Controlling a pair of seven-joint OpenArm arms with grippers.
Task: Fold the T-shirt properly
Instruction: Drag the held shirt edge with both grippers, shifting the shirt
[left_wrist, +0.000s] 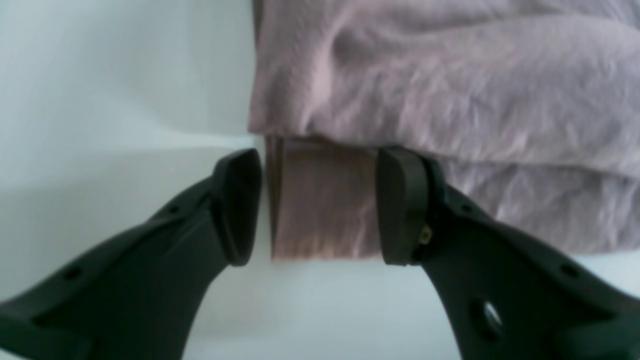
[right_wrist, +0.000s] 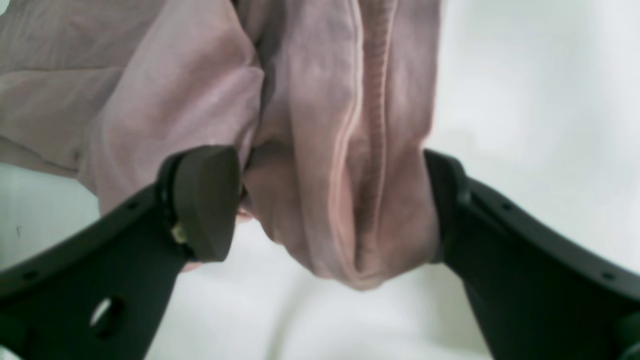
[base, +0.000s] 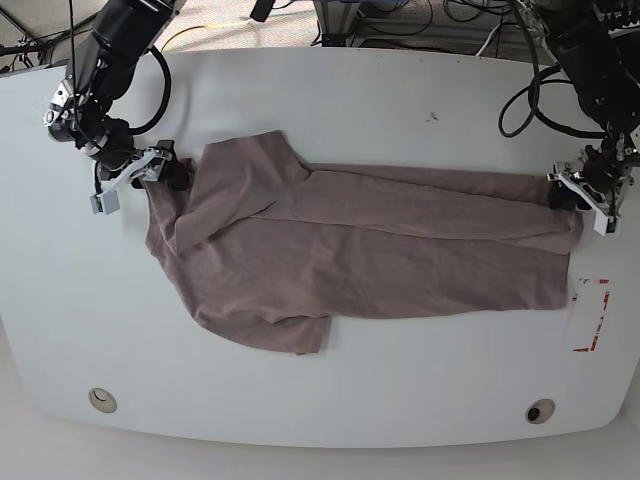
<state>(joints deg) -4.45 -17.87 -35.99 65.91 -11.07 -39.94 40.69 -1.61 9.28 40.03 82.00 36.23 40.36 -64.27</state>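
Base view, listed left to right, all places taken from the T-shirt (base: 370, 250)

- Right gripper (base: 165, 172): at the shirt's left end, the neck and shoulder side. Right wrist view shows its jaws spread, a bunched fold of ribbed collar cloth lying between them; the pads (right_wrist: 205, 200) are not pressed together, though one seems to touch the cloth. Judged placed here to take the collar end for a lengthwise fold.
- T-shirt: dusty mauve-pink, spread lengthwise across the middle of the white table (base: 330, 400), far long edge apparently already turned over toward the centre, one sleeve at the near left. Wrinkled, soft; likely to sag or slip if pinched shallowly.
- Red-marked label (base: 590, 315): on the table just beyond the shirt's near right corner.
- Left gripper (base: 590, 195): at the shirt's right end, the hem side. Left wrist view shows jaws apart, straddling a layered hem corner (left_wrist: 320, 200), not clamped. Judged positioned to match the other arm, so both ends lift together
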